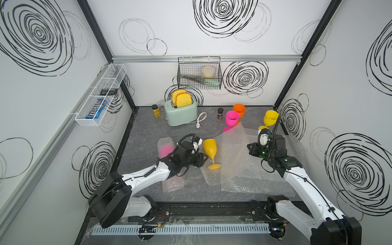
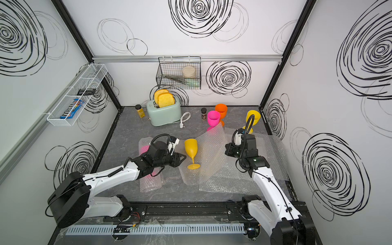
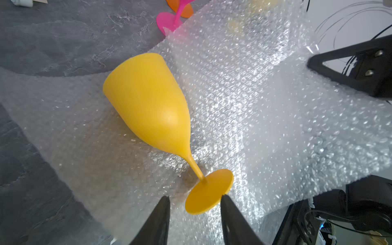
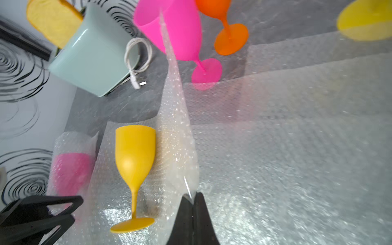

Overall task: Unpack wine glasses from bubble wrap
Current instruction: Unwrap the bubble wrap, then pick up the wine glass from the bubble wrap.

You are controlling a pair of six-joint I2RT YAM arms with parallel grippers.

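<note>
Grey marbled tabletop [image 1: 148, 127], swirl-patterned white walls [image 1: 180, 31]; left tool [image 3: 194, 197] spread, right tool [image 4: 192, 195] pinching bubble wrap [image 4: 176, 127].

A toaster [image 1: 180, 113] holding toast [image 1: 182, 99] is flanked by a jar [image 1: 156, 111] at nine o'clock and a cord [image 1: 201, 119] at three. A black basket [image 1: 199, 73] is hung at one o'clock from it, a white basket [image 1: 112, 74] at ten.

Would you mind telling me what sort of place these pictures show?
Probably a mock kitchen counter inside a robot test cell: a mint toaster with bread slices and a spice jar stand on the grey worktop, while white panels with scribbled swirls wall it in.
</note>
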